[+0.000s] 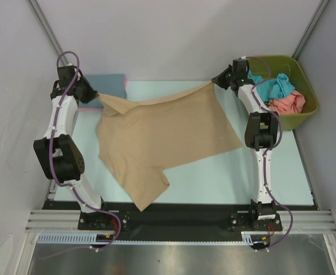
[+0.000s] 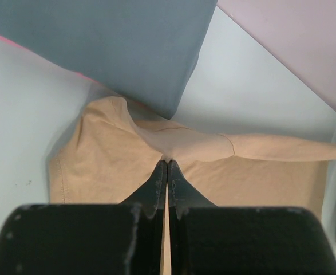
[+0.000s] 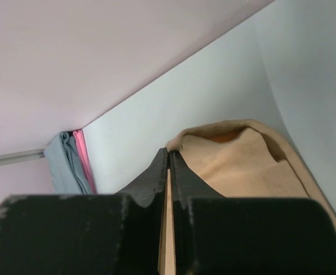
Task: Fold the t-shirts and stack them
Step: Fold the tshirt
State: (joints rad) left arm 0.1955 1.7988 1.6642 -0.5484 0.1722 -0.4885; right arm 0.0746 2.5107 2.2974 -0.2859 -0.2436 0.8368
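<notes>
A tan t-shirt (image 1: 162,134) lies spread over the middle of the pale table, its far edge lifted and stretched between both grippers. My left gripper (image 1: 98,94) is shut on the shirt's far left corner; its wrist view shows the cloth (image 2: 116,160) pinched at the left gripper's tips (image 2: 167,162). My right gripper (image 1: 214,82) is shut on the far right corner, with tan cloth (image 3: 242,160) bunched beside the right gripper's tips (image 3: 169,152). A folded slate-blue t-shirt (image 1: 107,83) over a pink one (image 1: 87,107) sits at the far left. Teal (image 1: 273,86) and salmon (image 1: 287,104) t-shirts lie in the bin.
An olive-green plastic bin (image 1: 305,80) stands at the far right, just beyond the right arm. Grey walls close in the table on the far side and both flanks. A black rail (image 1: 179,215) runs along the near edge by the arm bases.
</notes>
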